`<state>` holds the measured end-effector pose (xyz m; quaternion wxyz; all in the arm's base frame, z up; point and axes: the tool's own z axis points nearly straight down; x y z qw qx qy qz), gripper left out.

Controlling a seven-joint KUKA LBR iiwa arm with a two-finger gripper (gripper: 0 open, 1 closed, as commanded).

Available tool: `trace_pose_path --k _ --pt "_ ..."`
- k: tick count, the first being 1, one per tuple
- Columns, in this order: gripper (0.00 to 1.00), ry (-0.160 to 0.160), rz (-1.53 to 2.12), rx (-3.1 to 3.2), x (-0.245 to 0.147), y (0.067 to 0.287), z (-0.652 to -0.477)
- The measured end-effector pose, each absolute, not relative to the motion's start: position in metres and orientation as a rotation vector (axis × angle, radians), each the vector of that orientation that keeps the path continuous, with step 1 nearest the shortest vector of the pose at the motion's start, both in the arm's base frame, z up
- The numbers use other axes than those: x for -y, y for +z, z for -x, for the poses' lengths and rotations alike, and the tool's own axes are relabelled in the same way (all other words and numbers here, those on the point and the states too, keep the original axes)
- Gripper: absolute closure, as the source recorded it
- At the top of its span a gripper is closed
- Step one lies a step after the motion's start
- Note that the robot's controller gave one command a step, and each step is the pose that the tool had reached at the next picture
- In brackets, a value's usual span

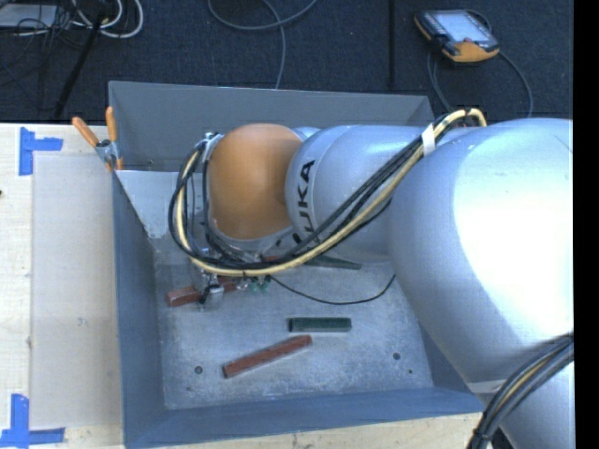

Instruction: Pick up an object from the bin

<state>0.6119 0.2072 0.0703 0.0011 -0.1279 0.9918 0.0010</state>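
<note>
**Gripper low at the short red-brown piece, left side of the bin floor**

You will find the short red-brown piece point(181, 296) lying flat on the floor of the bin point(281, 419), near the left wall. Its middle is under the gripper point(213, 291). You cannot tell whether the gripper is spread or pressed together. The arm point(487, 251) reaches in from the right, bent low, with its orange cover point(248, 181) directly above the gripper. A dark green bar point(319, 325) and a longer red-brown stick point(267, 355) lie apart, nearer the front.

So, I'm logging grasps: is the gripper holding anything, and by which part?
Cannot tell. The gripper sits over the middle of a small reddish-brown piece at the left of the bin, but no grip on it is visible.
</note>
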Motion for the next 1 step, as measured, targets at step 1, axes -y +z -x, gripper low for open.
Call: trace_pose_path --k 1 --pt "1.00 0.001 0.457 -3.107 -0.2112 0.2062 -0.5887"
